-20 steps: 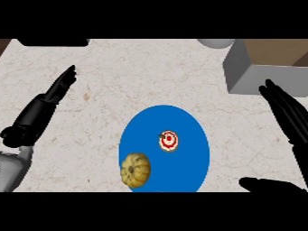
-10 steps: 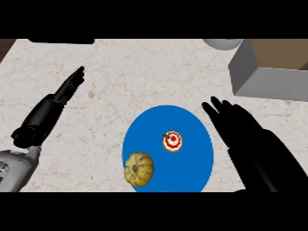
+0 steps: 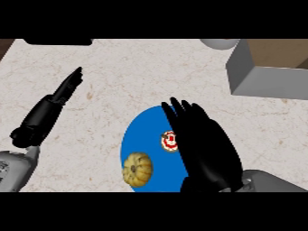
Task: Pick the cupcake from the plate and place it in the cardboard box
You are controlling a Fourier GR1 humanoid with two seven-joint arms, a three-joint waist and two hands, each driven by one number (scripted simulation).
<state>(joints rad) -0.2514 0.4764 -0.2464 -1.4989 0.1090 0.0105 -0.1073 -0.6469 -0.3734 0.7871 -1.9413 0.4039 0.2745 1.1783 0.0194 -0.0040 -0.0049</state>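
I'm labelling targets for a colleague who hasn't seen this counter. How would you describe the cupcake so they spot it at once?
Find the round blue plate on the pale counter. Two items sit on it; the cupcake is the small red-and-white swirled one, right beside the right hand. The tan, ribbed pumpkin-like item lies nearer the plate's lower edge.

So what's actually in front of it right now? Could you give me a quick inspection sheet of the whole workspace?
Surface: pale marbled counter.
Job's things: red-and-white cupcake on blue plate; cardboard box at upper right, open.
Clutter: tan pumpkin-like item on the plate; grey round object at the top edge.
Hands: right hand open, over the plate beside the cupcake; left hand open, at left.
Cables: nothing seen.
Surroundings: dark strip beyond the counter's left edge.
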